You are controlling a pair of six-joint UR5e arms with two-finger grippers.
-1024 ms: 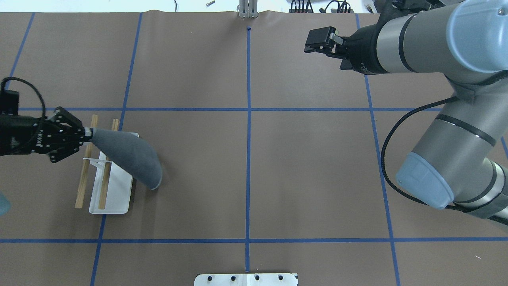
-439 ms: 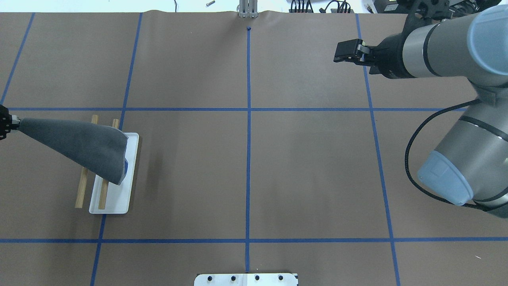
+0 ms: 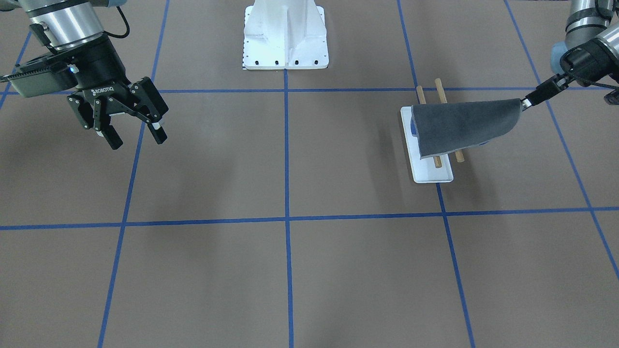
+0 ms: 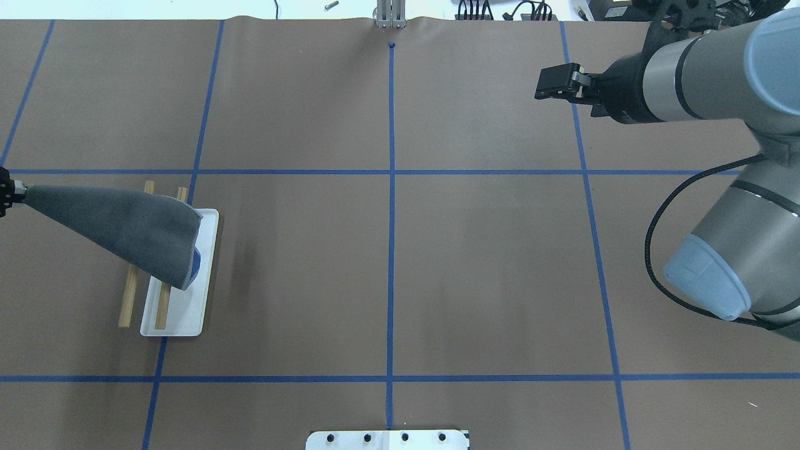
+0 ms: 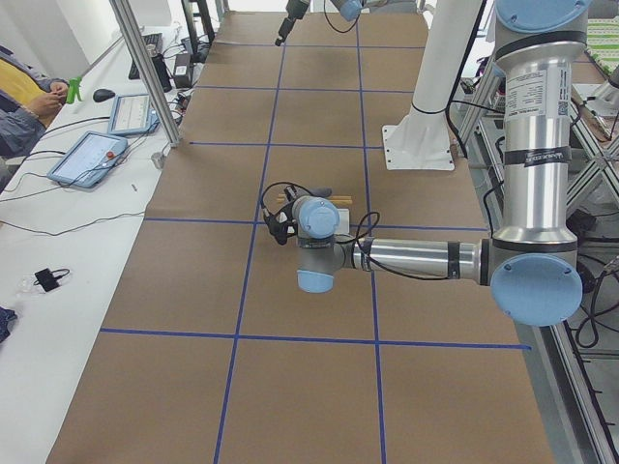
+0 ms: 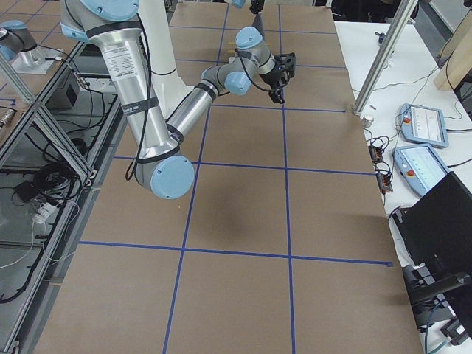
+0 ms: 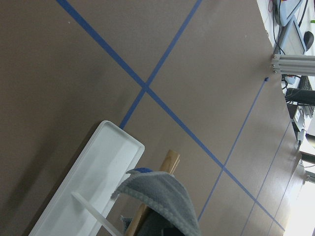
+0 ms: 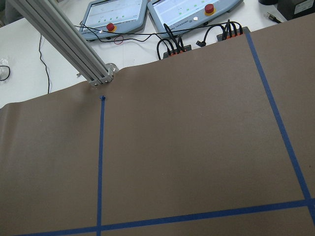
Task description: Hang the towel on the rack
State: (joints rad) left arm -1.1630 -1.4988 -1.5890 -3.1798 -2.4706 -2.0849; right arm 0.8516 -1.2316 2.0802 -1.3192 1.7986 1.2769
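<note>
The towel (image 4: pixel 125 228) shows its dark grey face and lies stretched over the rack's two wooden rods (image 4: pixel 128 300), with a bit of blue showing at its lower corner. The rack's white base (image 4: pixel 181 312) sits at the table's left. My left gripper (image 3: pixel 527 102) is shut on the towel's corner and holds it taut, out past the rods; in the overhead view only its tip (image 4: pixel 5 194) shows at the left edge. The left wrist view shows the towel (image 7: pixel 165 196) over a rod (image 7: pixel 168 162) and the base (image 7: pixel 98 167). My right gripper (image 3: pixel 133 133) is open and empty, far off.
The large white bolted pedestal (image 3: pixel 285 38) stands at the robot's side of the table, in the middle. Blue tape lines cross the brown table cover. The right gripper (image 4: pixel 553 84) hovers over the far right part of the table.
My left gripper has pulled the towel leftward, across the rods, and has gone nearly out of the overhead view. The right arm has drawn back to the right.
</note>
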